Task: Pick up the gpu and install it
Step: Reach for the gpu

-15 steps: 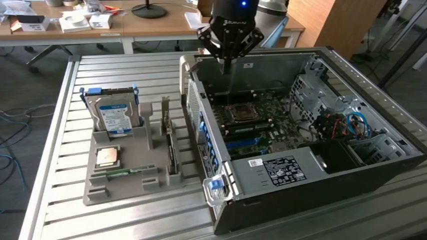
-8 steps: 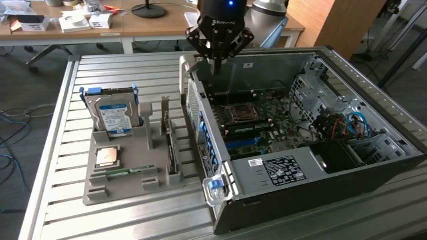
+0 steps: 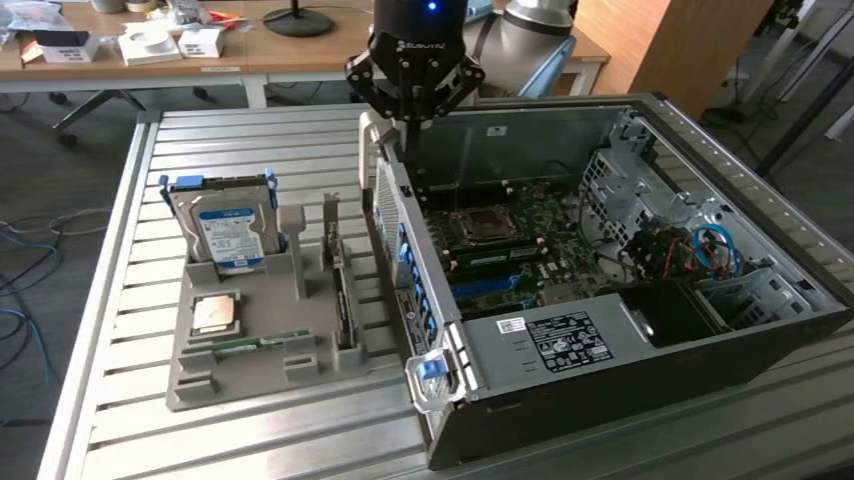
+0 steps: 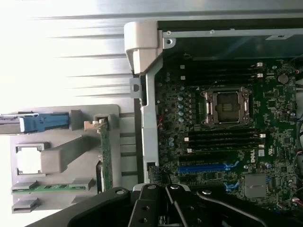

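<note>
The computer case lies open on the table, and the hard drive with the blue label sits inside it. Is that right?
Not quite. The computer case does lie open on the table, but the hard drive with the blue label stands in the grey holder beside the case, not inside it. The exterior view shows this.

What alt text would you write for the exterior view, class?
A robot arm's shut gripper hangs over the edge of an open computer case. On the exterior view's left, a grey tray holds the gpu edge-on and an upright hard drive.
</note>
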Motion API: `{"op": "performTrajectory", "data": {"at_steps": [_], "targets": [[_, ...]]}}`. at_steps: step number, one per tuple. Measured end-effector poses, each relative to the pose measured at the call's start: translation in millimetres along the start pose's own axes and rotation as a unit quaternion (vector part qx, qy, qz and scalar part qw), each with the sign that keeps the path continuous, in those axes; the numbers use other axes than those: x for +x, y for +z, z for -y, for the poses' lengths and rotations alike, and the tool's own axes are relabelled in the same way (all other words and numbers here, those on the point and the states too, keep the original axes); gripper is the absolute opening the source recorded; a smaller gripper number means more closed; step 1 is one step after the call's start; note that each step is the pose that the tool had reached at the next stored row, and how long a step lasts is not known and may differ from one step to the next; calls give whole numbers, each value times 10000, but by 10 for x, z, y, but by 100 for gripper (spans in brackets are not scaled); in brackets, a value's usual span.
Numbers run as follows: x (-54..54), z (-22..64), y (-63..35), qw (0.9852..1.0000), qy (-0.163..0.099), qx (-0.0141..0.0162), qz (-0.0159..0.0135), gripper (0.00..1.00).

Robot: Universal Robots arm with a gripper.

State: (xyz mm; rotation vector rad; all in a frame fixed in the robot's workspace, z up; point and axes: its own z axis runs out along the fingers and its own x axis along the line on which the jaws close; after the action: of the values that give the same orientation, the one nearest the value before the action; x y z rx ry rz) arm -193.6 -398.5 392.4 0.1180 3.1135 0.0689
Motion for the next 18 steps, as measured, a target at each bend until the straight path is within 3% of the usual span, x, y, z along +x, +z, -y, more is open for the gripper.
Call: {"op": "performTrajectory", "data": {"at_steps": [18], "targets": [[523,39,-4,10000,6,0,0,11]]}}
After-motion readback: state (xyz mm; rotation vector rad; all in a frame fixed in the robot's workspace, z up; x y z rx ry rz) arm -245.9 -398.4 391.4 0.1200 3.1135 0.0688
